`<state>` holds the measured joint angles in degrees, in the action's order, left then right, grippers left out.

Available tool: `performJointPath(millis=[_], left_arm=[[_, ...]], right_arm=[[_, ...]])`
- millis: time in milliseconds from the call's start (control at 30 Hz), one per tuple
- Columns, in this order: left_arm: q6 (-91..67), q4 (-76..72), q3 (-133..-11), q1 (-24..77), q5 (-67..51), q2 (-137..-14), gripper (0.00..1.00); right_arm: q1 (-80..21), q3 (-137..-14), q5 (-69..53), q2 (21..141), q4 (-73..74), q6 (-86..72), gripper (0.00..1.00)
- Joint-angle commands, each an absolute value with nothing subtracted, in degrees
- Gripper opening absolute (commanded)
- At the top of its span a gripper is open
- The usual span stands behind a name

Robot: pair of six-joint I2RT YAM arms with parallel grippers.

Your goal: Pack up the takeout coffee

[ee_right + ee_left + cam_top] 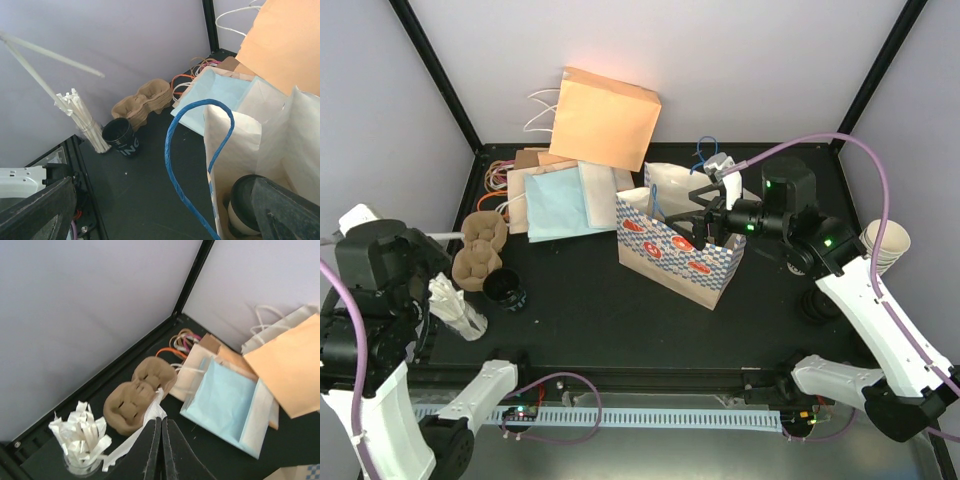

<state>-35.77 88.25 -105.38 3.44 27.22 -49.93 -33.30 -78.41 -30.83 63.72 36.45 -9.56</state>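
Right wrist view shows the cream paper takeout cup with dark lid seated inside the blue-checked paper bag right of table centre, with the right gripper spread wide and empty above it, but packing is not done: the left gripper holds a white paper-wrapped straw still to be packed.

takeout coffee mostly hidden inside checked bag, fingers of right hand blurred, cropped by edge

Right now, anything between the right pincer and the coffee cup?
The coffee cup sits in the checked bag beside one finger of the open right pincer; the bag wall and blue handle separate it from the other.
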Motion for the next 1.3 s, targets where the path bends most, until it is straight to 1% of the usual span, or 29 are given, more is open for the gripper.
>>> performJointPath(millis=[0,100,200,333,400,567,633,700,833,933,1000,1067,1133,1267], left_arm=[[-34.35,87.32,-111.40,3.12,28.97,-51.85,0.04],[-33.29,83.14,-113.85,3.12,26.93,-51.66,0.05],[-31.31,76.50,-112.98,3.15,22.13,-49.87,0.05],[-27.96,62.27,-106.00,3.12,8.31,-45.55,0.05],[-28.43,56.54,-102.27,3.14,3.27,-43.97,0.05],[-30.22,54.08,-100.48,3.16,-3.44,-45.73,0.02],[-31.35,50.64,-98.31,3.15,-8.05,-45.81,0.02],[-32.64,48.04,-96.92,3.13,-10.00,-45.98,0.02],[-33.47,48.99,-96.68,3.14,-13.73,-47.75,0.02],[-33.99,47.20,-93.37,3.13,-24.28,-49.15,0.01],[-35.47,42.48,-90.28,3.15,-33.76,-49.87,0.02],[-37.47,36.96,-87.72,3.25,-39.88,-50.21,0.02],[-38.06,31.13,-85.51,3.33,-41.48,-49.59,0.01],[-39.12,21.87,-83.11,3.33,-37.76,-48.67,0.02]], right_arm=[[-33.56,-80.03,-32.07,63.94,36.70,-10.28,0.98],[-33.55,-79.98,-32.00,64.09,36.75,-10.27,0.98],[-33.57,-80.06,-31.95,64.19,36.77,-10.32,0.98],[-33.57,-80.29,-31.37,64.10,37.05,-10.12,0.98],[-33.51,-80.31,-30.85,63.96,37.19,-10.11,0.98],[-33.53,-80.25,-29.95,63.41,37.44,-10.02,0.98],[-33.56,-80.19,-28.73,63.09,37.53,-10.06,0.98],[-33.54,-80.06,-27.26,62.69,37.65,-10.11,0.98],[-33.49,-79.95,-26.88,62.31,38.16,-10.10,0.98],[-33.54,-79.80,-26.86,62.10,38.24,-10.17,0.98],[-33.52,-80.11,-25.55,61.98,38.35,-10.58,0.98],[-33.49,-80.25,-21.81,61.29,38.32,-11.72,0.98],[-33.48,-79.98,-17.54,59.91,37.96,-12.50,0.98],[-33.49,-78.59,-12.48,56.35,36.03,-13.43,0.98]])
